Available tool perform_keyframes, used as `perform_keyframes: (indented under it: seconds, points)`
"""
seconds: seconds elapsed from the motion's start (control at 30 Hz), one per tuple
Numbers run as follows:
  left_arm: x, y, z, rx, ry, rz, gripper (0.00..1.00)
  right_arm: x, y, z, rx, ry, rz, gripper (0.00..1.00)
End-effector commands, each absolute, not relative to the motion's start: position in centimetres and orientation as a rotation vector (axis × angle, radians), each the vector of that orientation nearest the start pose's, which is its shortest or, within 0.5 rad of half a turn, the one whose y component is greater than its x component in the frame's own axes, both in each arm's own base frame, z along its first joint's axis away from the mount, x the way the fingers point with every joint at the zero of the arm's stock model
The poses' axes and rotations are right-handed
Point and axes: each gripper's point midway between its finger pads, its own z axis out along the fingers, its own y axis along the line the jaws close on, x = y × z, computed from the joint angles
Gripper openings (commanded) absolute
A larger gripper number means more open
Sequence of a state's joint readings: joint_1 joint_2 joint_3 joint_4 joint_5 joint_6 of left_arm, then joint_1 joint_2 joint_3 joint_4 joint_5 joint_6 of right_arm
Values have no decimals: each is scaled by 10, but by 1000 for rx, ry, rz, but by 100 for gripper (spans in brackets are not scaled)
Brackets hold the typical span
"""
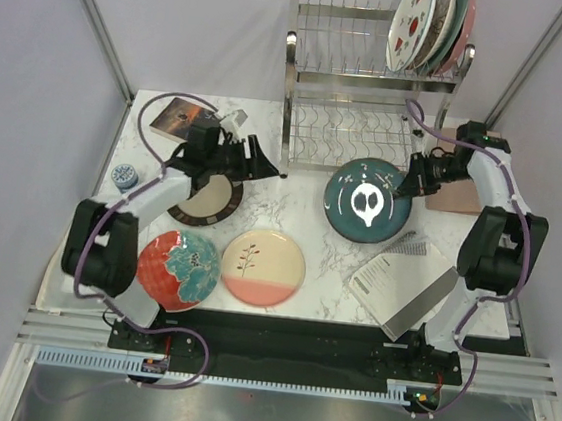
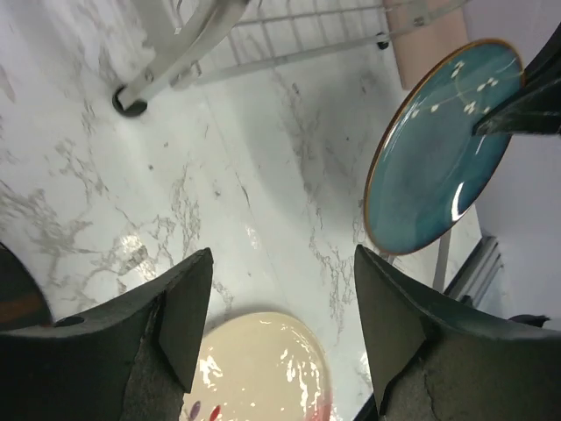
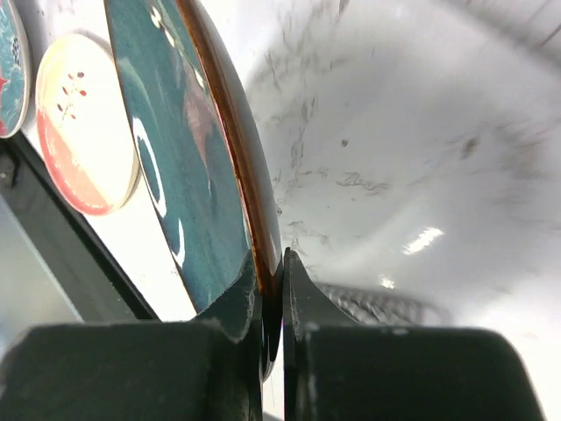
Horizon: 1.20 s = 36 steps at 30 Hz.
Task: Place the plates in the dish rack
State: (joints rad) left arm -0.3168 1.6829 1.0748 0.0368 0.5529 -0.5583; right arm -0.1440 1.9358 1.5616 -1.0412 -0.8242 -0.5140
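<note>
A dark teal plate is tilted up off the table in front of the dish rack. My right gripper is shut on its right rim, and in the right wrist view the rim is pinched between the jaws of the right gripper. Several plates stand in the rack's top tier. My left gripper is open and empty near the rack's left foot. The left wrist view shows the left gripper above the cream-and-pink plate, with the teal plate beyond. A cream plate with a dark brown rim lies under the left arm.
A red plate with a teal flower and the cream-and-pink plate lie at the front. A grey booklet is at front right, a pink board beside the rack, a small cup at the left edge, and a dark card at back left.
</note>
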Motion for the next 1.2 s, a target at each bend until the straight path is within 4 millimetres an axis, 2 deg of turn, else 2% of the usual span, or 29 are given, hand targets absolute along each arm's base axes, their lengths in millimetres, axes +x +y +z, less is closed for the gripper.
perform_keyframes:
  seconds: [0.0, 0.03, 0.1, 0.2, 0.3, 0.33, 0.37, 0.4, 0.43, 0.5, 0.53, 0.57, 0.6, 0.67, 0.7, 0.73, 0.77, 0.8, 0.83, 0.87, 0.9, 0.93, 0.97, 1.0, 1.03, 1.07, 1.17]
  points:
    - [359, -230, 189, 411, 2098, -986, 73, 355, 77, 248, -689, 2277, 918, 0]
    - [355, -227, 201, 468, 2046, -954, 73, 348, 80, 261, -696, 2285, 894, 0]
    - [357, -221, 208, 488, 2008, -895, 73, 341, 84, 308, -733, 2183, 783, 0]
    - [366, -212, 211, 490, 1966, -800, 73, 324, 96, 369, -773, 2030, 629, 0]
    - [377, -207, 217, 490, 1930, -742, 72, 309, 111, 422, -755, 1886, 489, 0]
    - [380, -205, 219, 486, 1922, -728, 72, 313, 119, 443, -736, 1802, 460, 0]
    - [383, -205, 219, 487, 1917, -720, 72, 311, 108, 466, -568, 1779, 388, 0]
    - [386, -206, 224, 495, 1900, -712, 72, 316, 104, 478, -486, 1742, 347, 0]
    - [387, -206, 225, 498, 1895, -710, 72, 323, 106, 509, -426, 1622, 312, 0]
    - [391, -206, 226, 496, 1895, -705, 72, 330, 84, 548, -238, 1514, 205, 0]
    - [392, -206, 227, 493, 1894, -705, 72, 332, 84, 572, -207, 1434, 188, 0]
    - [393, -206, 226, 488, 1898, -702, 72, 349, 84, 575, -185, 1432, 165, 0]
    - [392, -206, 225, 478, 1903, -709, 72, 340, 75, 612, -135, 1343, 134, 0]
    - [391, -206, 223, 468, 1912, -716, 72, 347, 81, 643, -125, 1268, 125, 0]
    - [389, -206, 221, 457, 1921, -726, 72, 352, 72, 654, -78, 1230, 53, 0]
    - [391, -207, 224, 452, 1903, -730, 72, 357, 81, 660, -67, 1203, 40, 0]
    - [391, -207, 221, 444, 1909, -731, 72, 366, 82, 654, -56, 1206, -19, 0]
    - [389, -206, 217, 424, 1922, -738, 72, 363, 78, 677, -21, 1102, -86, 0]
    - [388, -205, 217, 412, 1922, -738, 72, 364, 80, 675, 31, 1096, -139, 0]
    - [389, -204, 217, 396, 1920, -734, 72, 374, 86, 666, 41, 1100, -190, 0]
    - [386, -204, 213, 380, 1932, -744, 72, 370, 86, 682, 105, 1020, -205, 0]
    - [386, -204, 214, 373, 1931, -747, 72, 384, 95, 665, 105, 1074, -336, 0]
    - [385, -203, 213, 367, 1933, -747, 72, 382, 94, 670, 158, 1055, -372, 0]
    - [384, -203, 212, 361, 1938, -749, 72, 380, 93, 675, 210, 1035, -390, 0]
    - [384, -203, 211, 359, 1938, -748, 72, 398, 109, 663, 205, 1061, -403, 0]
    - [383, -201, 212, 357, 1937, -743, 71, 387, 98, 676, 275, 1033, -378, 0]
    - [381, -198, 207, 355, 1931, -723, 71, 393, 100, 674, 313, 1008, -390, 0]
